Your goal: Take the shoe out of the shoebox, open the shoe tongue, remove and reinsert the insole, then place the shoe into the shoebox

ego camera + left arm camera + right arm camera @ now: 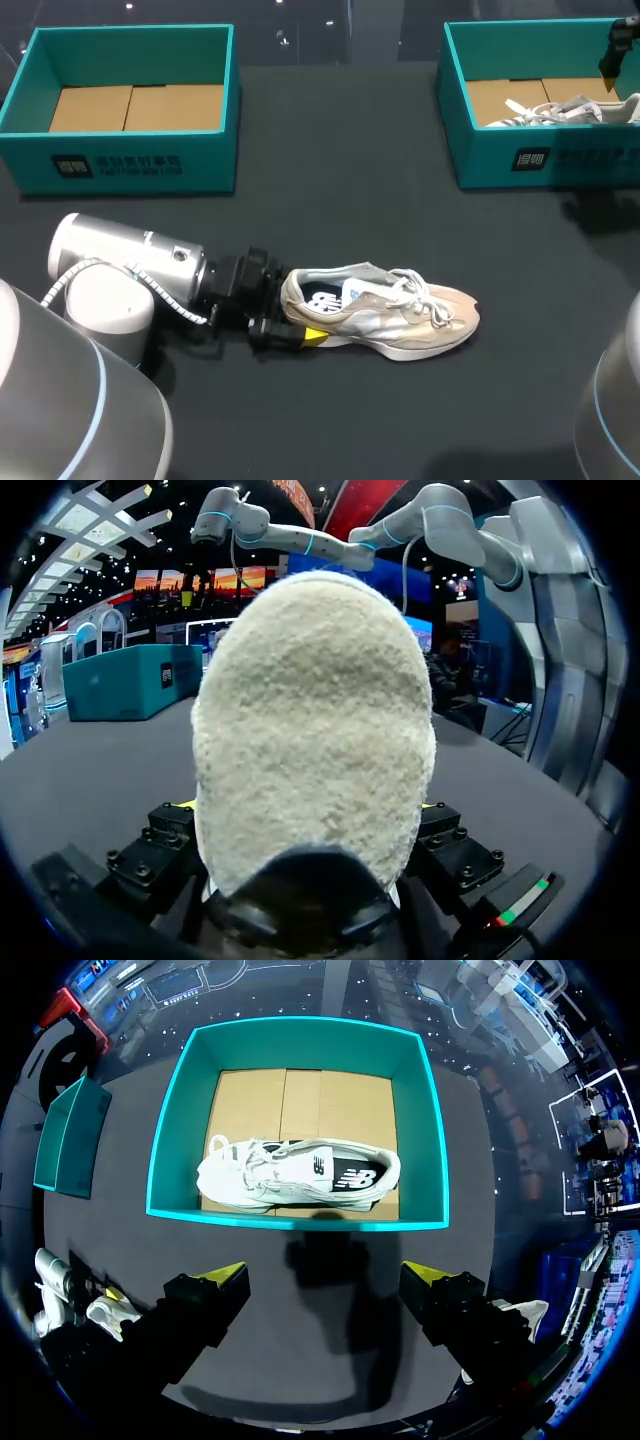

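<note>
Shoe (385, 315), a beige trainer, stands on its sole on the table (340, 200), its heel in the open left hand (297, 318) and its toe pointing straight away from that hand. The left wrist view shows the fuzzy heel filling the space between the fingers, but the hand is open around the heel, not closed on it.

The step in hand looks like opening the tongue, since the shoe is out of its box and the laces (420, 293) lie over the tongue. To do it well, the left hand should pin the heel down to the table rather than lift it. The other hand should then pinch the tongue's free edge just ahead of the held heel and draw it toward the toe. Too hard a pull could drag the shoe out of the grip.

Behind the left hand and well apart from it, the left shoebox (130, 165) holds only its cardboard floor. The right shoebox (545, 160) holds a white shoe (295, 1175) standing on its sole. The right hand (325, 1278) hangs above that box's near wall, fingers spread wide and gripping nothing.
</note>
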